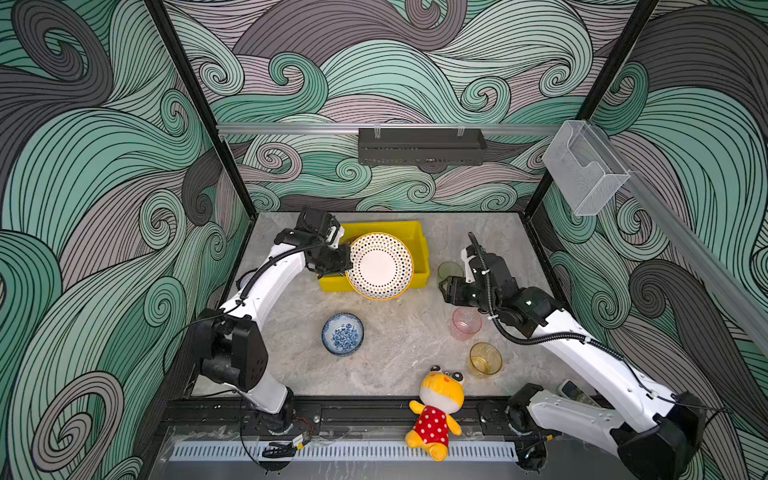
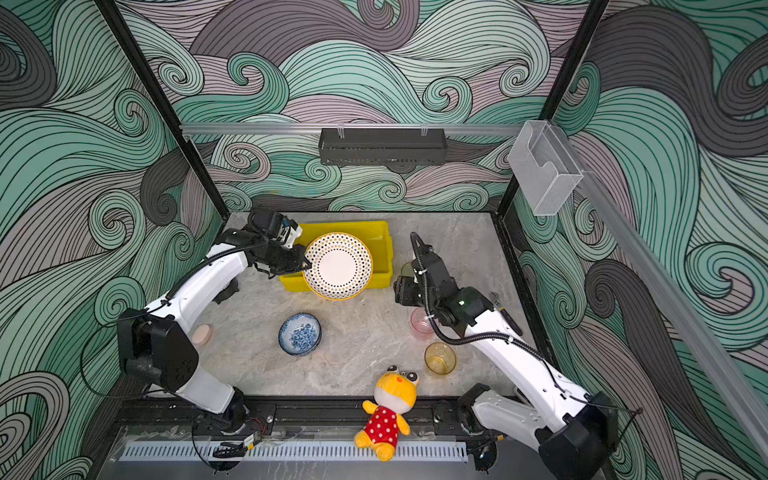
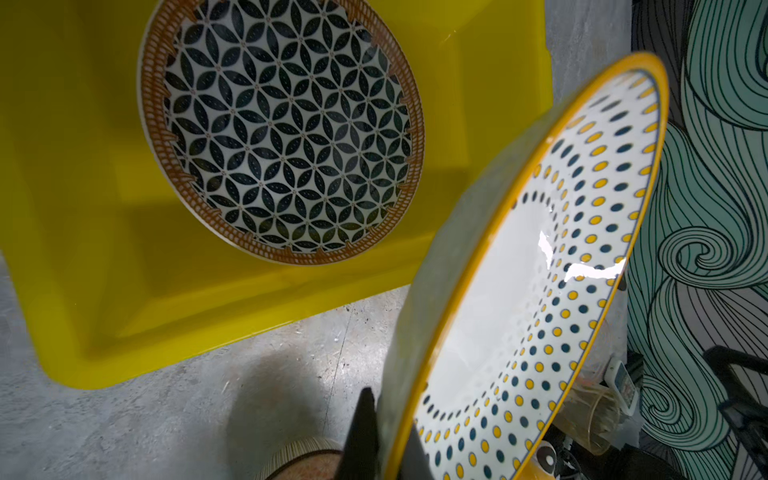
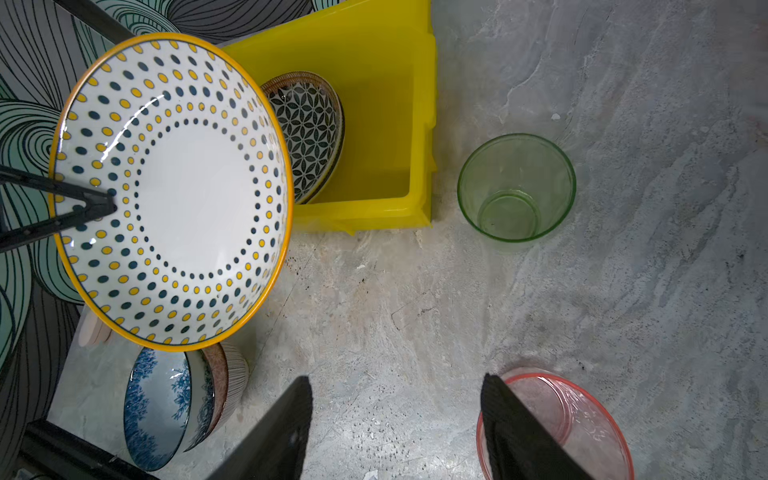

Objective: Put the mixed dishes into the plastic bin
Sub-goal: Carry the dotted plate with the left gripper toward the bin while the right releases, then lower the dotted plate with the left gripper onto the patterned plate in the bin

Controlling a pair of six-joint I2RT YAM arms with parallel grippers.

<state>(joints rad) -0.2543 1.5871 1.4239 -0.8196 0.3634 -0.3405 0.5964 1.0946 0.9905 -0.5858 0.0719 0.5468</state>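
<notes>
Your left gripper (image 2: 306, 266) grips the rim of the round white plate with the dotted yellow-and-dark border (image 2: 338, 266), which overlaps the near wall of the bright yellow plastic bin (image 2: 374, 227). Your right gripper (image 2: 398, 291) hangs between the translucent green cup (image 2: 406, 269) and the translucent pink cup (image 2: 417, 326).

Dotted plate (image 1: 380, 266) hangs tilted over the yellow bin's (image 1: 417, 249) near wall; a geometric plate (image 3: 282, 133) sits inside it.

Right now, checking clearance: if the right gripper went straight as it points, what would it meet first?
The right gripper would probably meet bare tabletop, short of the yellow bin; the green cup stands aside. Depth unclear.
</notes>
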